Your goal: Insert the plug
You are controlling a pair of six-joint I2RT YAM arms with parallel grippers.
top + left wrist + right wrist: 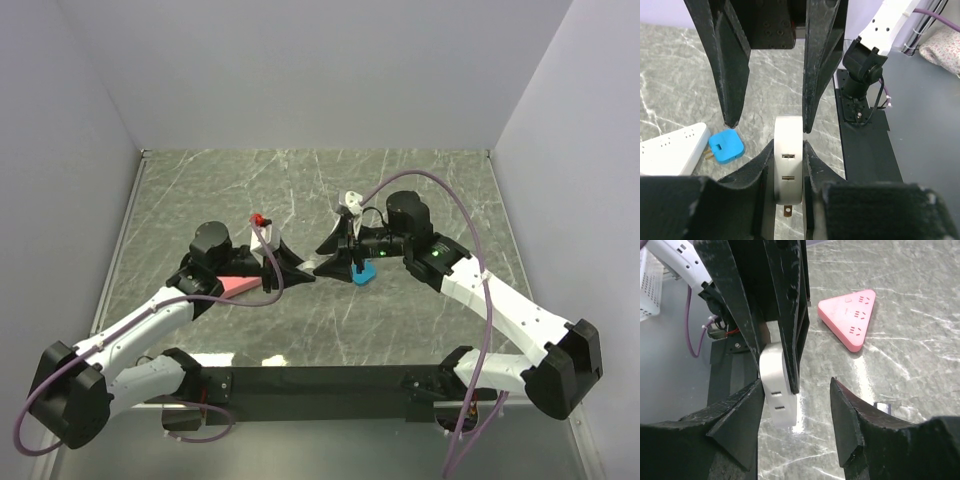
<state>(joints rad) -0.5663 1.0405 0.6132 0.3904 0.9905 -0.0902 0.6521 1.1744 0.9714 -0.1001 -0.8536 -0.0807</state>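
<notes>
My left gripper is shut on a white plug adapter held on edge, two slots facing the camera and a metal prong showing below. My right gripper is open and faces it, with one finger beside the white adapter and the other finger apart from it. In the top view the two grippers, left and right, meet tip to tip at mid-table. A pink triangular power strip lies under the left arm and also shows in the right wrist view.
A blue plug lies on the marble table under the right wrist and shows in the left wrist view next to a white power strip. Grey walls close the table on three sides. A black base rail runs along the near edge.
</notes>
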